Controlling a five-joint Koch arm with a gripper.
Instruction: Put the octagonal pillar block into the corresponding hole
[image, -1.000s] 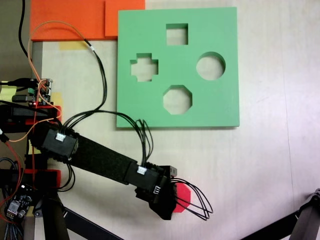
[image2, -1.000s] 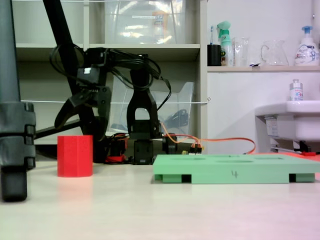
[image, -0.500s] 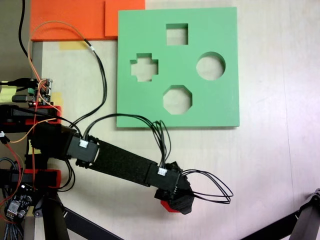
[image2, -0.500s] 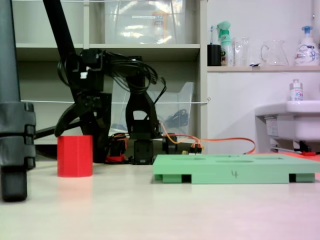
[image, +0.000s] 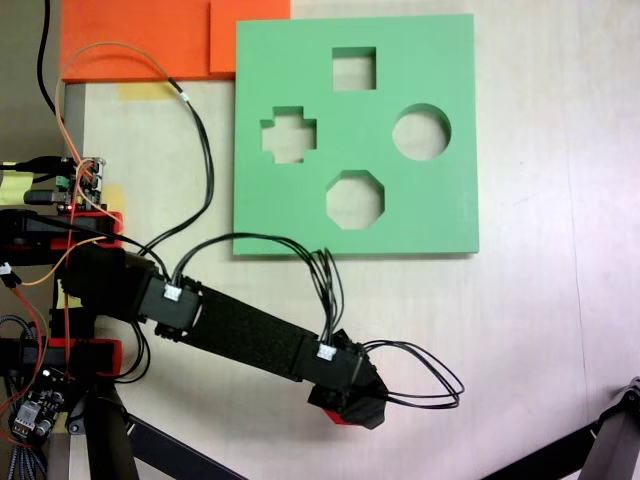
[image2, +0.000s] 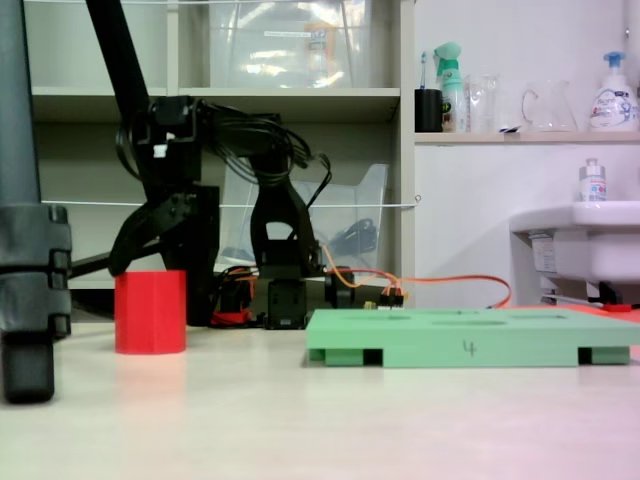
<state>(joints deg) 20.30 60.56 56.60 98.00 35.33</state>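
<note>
The octagonal pillar block (image2: 150, 311) is a red foam prism standing upright on the table, left of the green board (image2: 470, 335). From above, just a red sliver of the block (image: 335, 417) shows under the arm's black head. My gripper (image2: 158, 262) hangs right over the block, open, one finger slanting down on each side of its top. From above, the gripper (image: 350, 400) covers the block. The corresponding hole (image: 355, 199), eight-sided and empty, lies in the green board (image: 440, 210), well apart from the block.
The board also has a cross (image: 288, 140), a square (image: 354, 68) and a round cutout (image: 421, 132). Orange foam pieces (image: 150, 40) lie at the top left. Electronics and wires (image: 60, 190) crowd the left edge. A tripod leg (image: 610, 440) reaches in at the bottom right.
The arm stretched out further and the gripper came down over the red block, which showed beside it a second ago. The block has not moved.
</note>
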